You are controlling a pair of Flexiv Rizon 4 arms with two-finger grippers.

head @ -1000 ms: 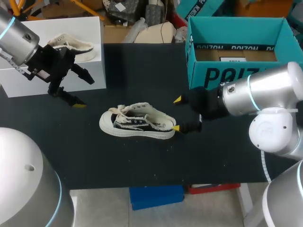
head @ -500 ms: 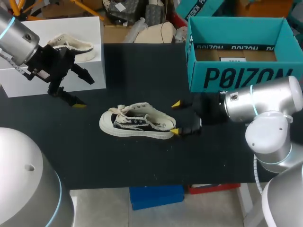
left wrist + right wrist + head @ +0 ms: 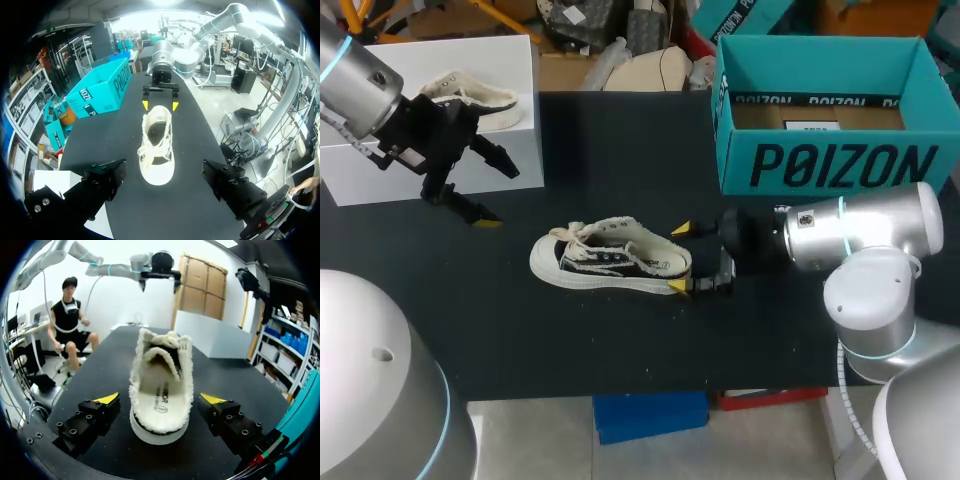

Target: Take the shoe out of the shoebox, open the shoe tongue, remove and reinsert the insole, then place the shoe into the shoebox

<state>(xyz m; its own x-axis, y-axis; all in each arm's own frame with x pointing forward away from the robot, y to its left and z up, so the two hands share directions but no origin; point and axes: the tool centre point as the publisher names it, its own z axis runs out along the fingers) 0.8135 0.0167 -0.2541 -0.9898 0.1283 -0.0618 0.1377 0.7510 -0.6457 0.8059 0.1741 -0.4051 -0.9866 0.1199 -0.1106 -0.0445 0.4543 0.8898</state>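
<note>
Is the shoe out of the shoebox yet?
Out: the shoe stands upright on the table, apart from the teal shoebox, its heel between the open fingers of the right gripper.

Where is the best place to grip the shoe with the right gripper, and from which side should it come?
Grip the shoe at its heel, coming in level from behind. It stands upright on its sole with the heel toward the right gripper, whose open fingers stand on either side of the heel, so closing should probably pinch its two side walls.
</note>
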